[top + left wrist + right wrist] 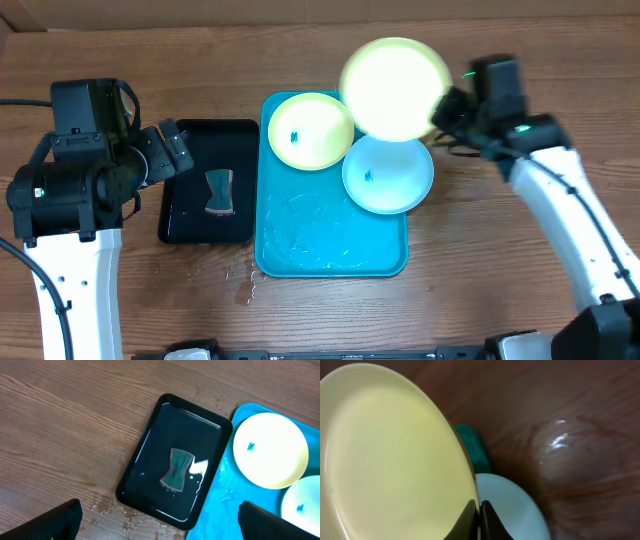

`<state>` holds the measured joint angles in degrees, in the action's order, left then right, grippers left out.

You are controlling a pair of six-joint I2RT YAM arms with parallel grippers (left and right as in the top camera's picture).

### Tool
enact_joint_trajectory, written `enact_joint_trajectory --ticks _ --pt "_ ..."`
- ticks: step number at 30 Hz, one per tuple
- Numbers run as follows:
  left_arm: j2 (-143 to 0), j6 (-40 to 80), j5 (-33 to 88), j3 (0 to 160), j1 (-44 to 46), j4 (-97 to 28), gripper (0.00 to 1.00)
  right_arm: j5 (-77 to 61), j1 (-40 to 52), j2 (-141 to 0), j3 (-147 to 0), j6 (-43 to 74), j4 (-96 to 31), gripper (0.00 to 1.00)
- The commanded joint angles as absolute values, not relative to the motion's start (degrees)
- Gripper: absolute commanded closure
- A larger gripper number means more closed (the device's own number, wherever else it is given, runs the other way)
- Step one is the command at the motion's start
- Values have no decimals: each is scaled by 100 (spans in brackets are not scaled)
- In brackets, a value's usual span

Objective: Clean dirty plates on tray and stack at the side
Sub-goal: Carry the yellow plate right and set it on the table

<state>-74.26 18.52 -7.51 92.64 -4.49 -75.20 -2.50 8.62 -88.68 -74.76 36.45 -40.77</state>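
Your right gripper (479,521) is pinched shut on the rim of the yellow plate (396,88), raised above the tray's (330,258) far right corner (two smudged plates (308,130) wait on the tray's far end). It looks light, stiff and slippery, so the rim's your hold; left gripper (172,150) hangs wide open, empty, left of the tray

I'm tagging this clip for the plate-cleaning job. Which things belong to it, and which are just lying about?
In the job: held yellow plate in the right gripper; smudged yellow plate; smudged cyan plate; blue tray; sponge, probably the wiper.
Lying about: black tray under the sponge; water drops on the table.
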Motion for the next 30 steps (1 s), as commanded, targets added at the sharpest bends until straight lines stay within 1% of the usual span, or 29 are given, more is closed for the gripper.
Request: enact_joint_trajectory --ticks 1,5,8,12,15,30 --pt "-7424 1953 -703 9349 -421 -7500 0 -711 276 -8888 -7518 3798 -4313 96" --pt "-7424 1953 -703 9349 -421 -7500 0 -552 -349 -8897 -7352 3800 -4567 96" --pt "-7424 1953 -703 9349 -421 -7498 0 -60 -738 -8897 -7061 3863 -4580 96" --pt "-7424 1953 -703 9349 -421 -7498 0 311 -976 -8903 -6689 3964 -4506 96" --pt "-7424 1953 -703 9349 -421 -7498 0 550 -1079 -8908 -6407 4195 -4399 96" --pt "-7424 1953 -703 9349 -421 -7500 0 502 -1131 -8949 -5162 4206 -3087 96"
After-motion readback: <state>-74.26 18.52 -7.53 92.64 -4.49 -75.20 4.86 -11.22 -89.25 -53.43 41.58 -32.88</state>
